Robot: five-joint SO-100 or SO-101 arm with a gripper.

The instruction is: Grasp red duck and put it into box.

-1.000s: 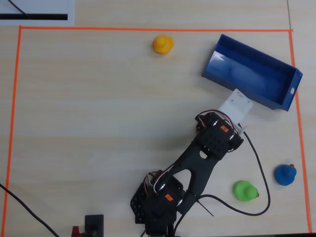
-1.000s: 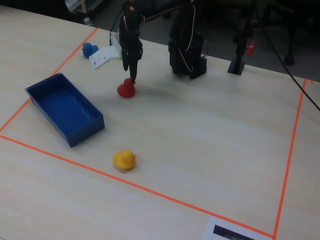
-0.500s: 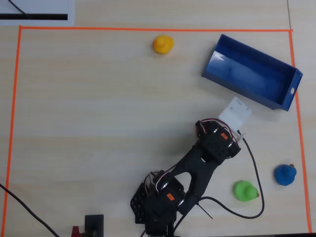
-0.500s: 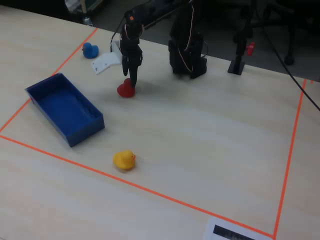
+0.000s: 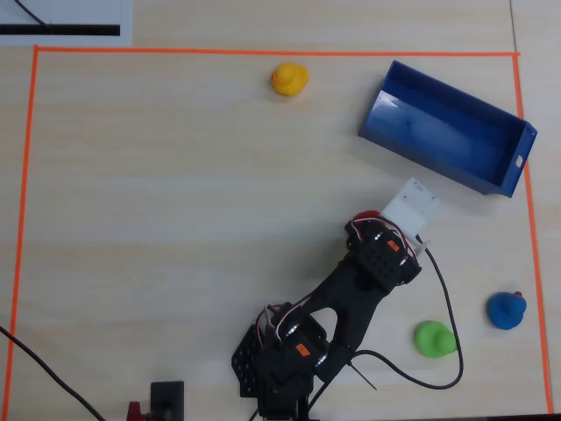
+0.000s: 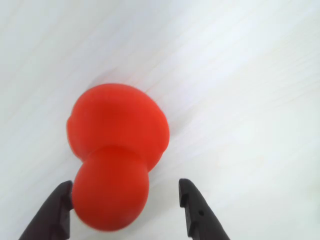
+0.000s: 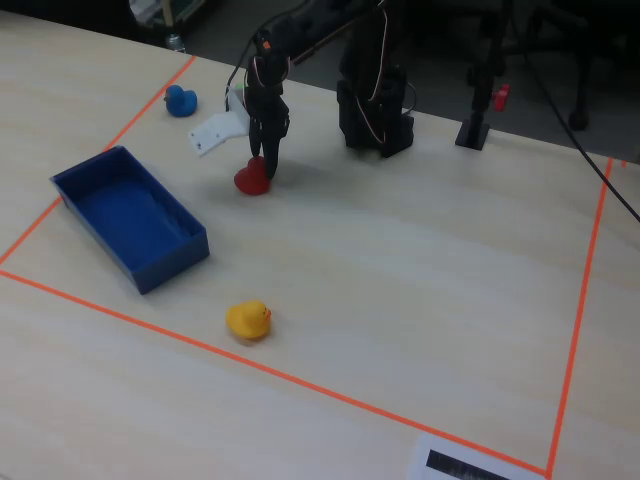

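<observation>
The red duck (image 6: 117, 150) stands on the light wooden table and fills the middle of the wrist view. It also shows in the fixed view (image 7: 250, 180), and a sliver of it shows under the arm in the overhead view (image 5: 366, 216). My gripper (image 6: 125, 187) is open and lowered around the duck's head. The left finger (image 6: 57, 210) touches the duck; the right finger (image 6: 195, 210) stands apart from it. In the fixed view the gripper (image 7: 262, 165) points straight down onto the duck. The blue box (image 5: 438, 132) lies empty, up and to the right of the gripper in the overhead view.
A yellow duck (image 5: 288, 78) sits near the far tape line, left of the box. A green duck (image 5: 434, 338) and a blue duck (image 5: 506, 310) sit to the right of the arm's base. Orange tape (image 5: 26, 219) borders the work area.
</observation>
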